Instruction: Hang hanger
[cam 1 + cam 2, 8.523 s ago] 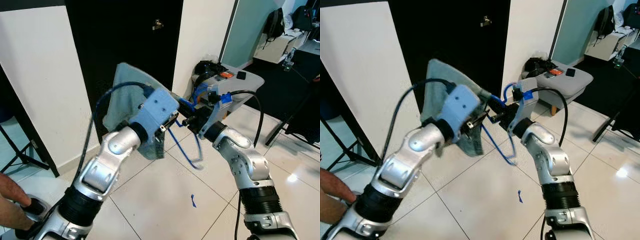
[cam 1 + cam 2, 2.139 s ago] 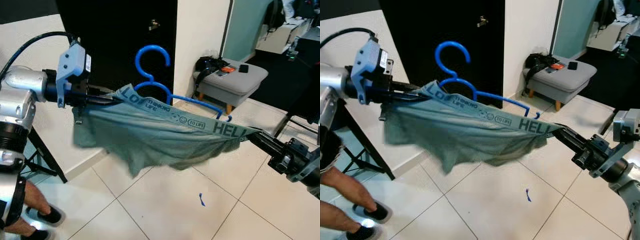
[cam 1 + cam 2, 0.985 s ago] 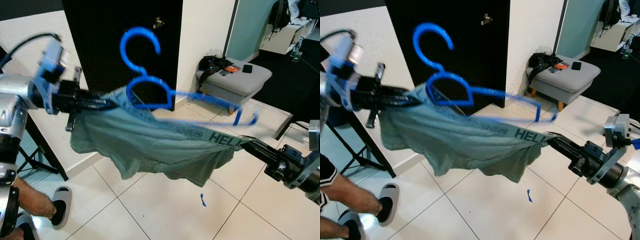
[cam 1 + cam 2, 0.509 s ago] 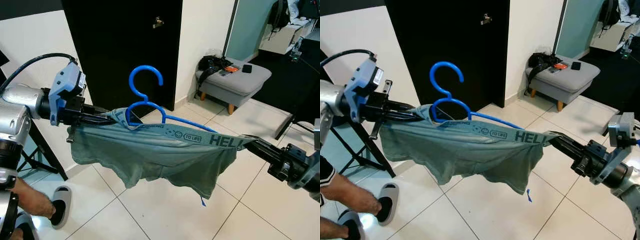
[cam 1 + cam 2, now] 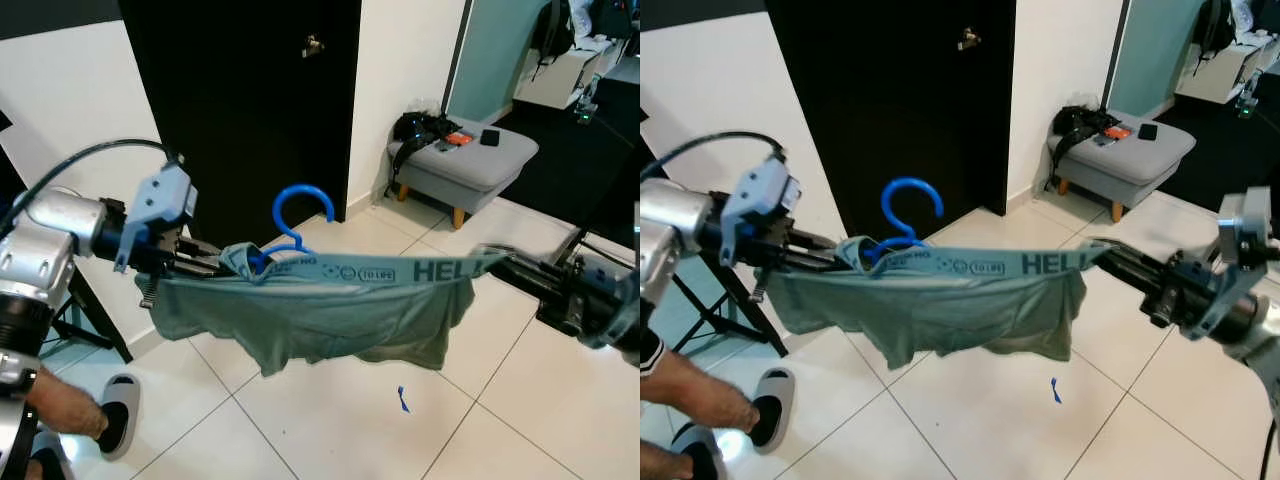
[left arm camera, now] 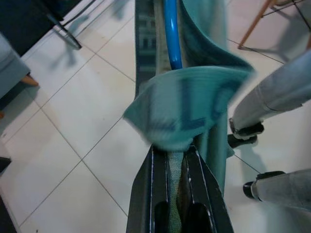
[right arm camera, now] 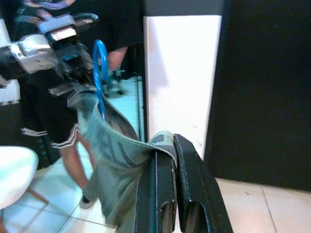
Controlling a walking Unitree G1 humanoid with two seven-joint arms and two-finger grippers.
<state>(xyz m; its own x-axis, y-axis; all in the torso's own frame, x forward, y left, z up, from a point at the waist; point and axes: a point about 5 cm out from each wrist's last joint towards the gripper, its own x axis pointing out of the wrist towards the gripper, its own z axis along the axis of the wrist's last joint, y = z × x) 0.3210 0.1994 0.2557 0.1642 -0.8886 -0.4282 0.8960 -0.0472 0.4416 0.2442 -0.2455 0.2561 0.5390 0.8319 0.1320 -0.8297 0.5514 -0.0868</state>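
Observation:
A grey-green garment (image 5: 320, 315) with a lettered waistband (image 5: 440, 270) hangs stretched between my two grippers above the tiled floor. My left gripper (image 5: 213, 263) is shut on the waistband's left end, and my right gripper (image 5: 492, 260) is shut on its right end. A blue plastic hanger (image 5: 298, 203) sits inside the waistband close to the left gripper, with its hook sticking up and its arms hidden by the cloth. In the left wrist view the hanger's blue bar (image 6: 171, 34) runs along inside the fabric beyond the pinched fold. In the right wrist view the waistband (image 7: 121, 145) runs from my fingers to the hanger (image 7: 100, 63).
A black door (image 5: 240, 90) stands straight ahead between white wall panels. A grey stool (image 5: 465, 155) with small items on it sits at the back right. A person's slippered foot (image 5: 112, 425) and black stand legs (image 5: 75, 325) are at the lower left. Blue tape (image 5: 402, 400) marks the floor.
The hanger has sunk lower into the garment, so its arm is now covered. The waistband is pulled straighter and tauter, the right gripper higher, the left gripper slightly further right.

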